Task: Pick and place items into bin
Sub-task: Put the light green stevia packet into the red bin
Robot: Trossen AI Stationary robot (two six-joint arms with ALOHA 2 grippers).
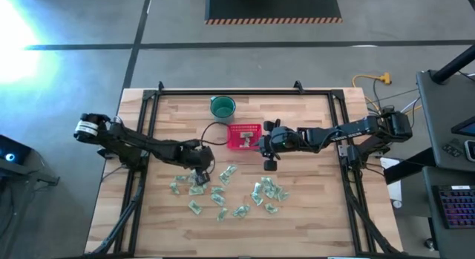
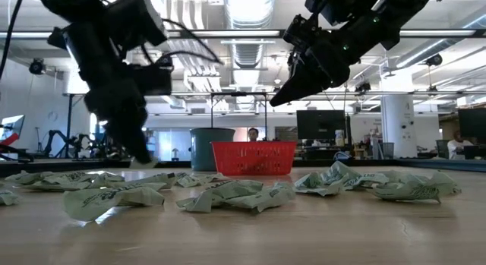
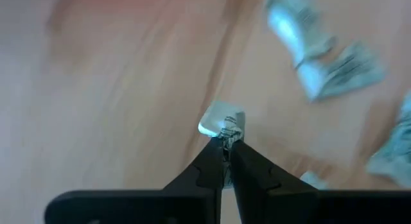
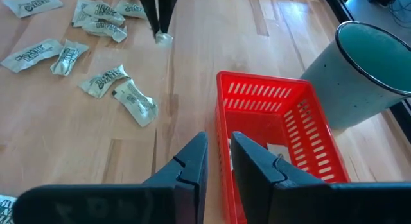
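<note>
Several small pale green-and-white wrapped items (image 1: pixel 223 191) lie scattered on the wooden table, nearer than the red mesh basket (image 1: pixel 243 136). My left gripper (image 1: pixel 200 168) stands at the far left edge of that scatter, shut on one item (image 3: pixel 221 120). My right gripper (image 1: pixel 260 145) hovers above the basket's right rim (image 4: pixel 221 115), its fingers a narrow gap apart with nothing between them. A pale piece (image 4: pixel 277 149) lies inside the basket. My left gripper pinches a small wrapped item between its two fingertips (image 3: pixel 212 156), coming steeply from above. Only a small end of the item sticks out beyond the tips. It sits close to the tabletop (image 4: pixel 164 38); whether it is clear of the wood I cannot tell.
A round dark green cup (image 1: pixel 223 107) stands just beyond the basket, toward the far edge. A black cable (image 1: pixel 211 129) curves across the table between the cup and the left arm. Bare wood lies to the left of the scatter and along the near edge.
</note>
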